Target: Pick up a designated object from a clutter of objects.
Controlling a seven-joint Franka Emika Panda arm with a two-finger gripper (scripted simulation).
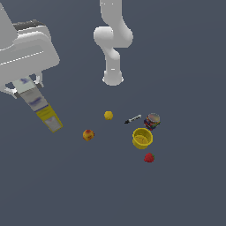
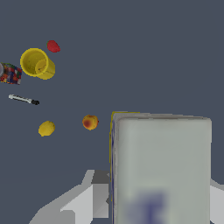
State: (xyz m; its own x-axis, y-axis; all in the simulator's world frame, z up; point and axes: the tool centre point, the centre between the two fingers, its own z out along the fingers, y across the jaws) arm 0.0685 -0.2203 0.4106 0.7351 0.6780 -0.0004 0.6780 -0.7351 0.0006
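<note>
The designated object, a slim white-grey carton (image 1: 42, 107) with bluish print near one end and yellow at the other, hangs tilted in the air at the exterior view's left. My gripper (image 1: 25, 86) is shut on its white end. In the wrist view the carton (image 2: 162, 166) fills the near field between my fingers (image 2: 89, 199). The rest of the clutter lies on the floor, apart from the carton: a yellow lemon (image 1: 108, 115), an orange-red fruit (image 1: 88, 135), a marker (image 1: 133, 119), a multicoloured can (image 1: 152, 120), a yellow cup (image 1: 142, 138) and a strawberry (image 1: 149, 157).
The arm's white base (image 1: 113, 77) stands behind the clutter on the dark grey floor (image 1: 66, 185). The wrist view shows the same items far off: cup (image 2: 37, 63), strawberry (image 2: 53, 46), can (image 2: 10, 73), marker (image 2: 24, 99), lemon (image 2: 46, 128), fruit (image 2: 90, 122).
</note>
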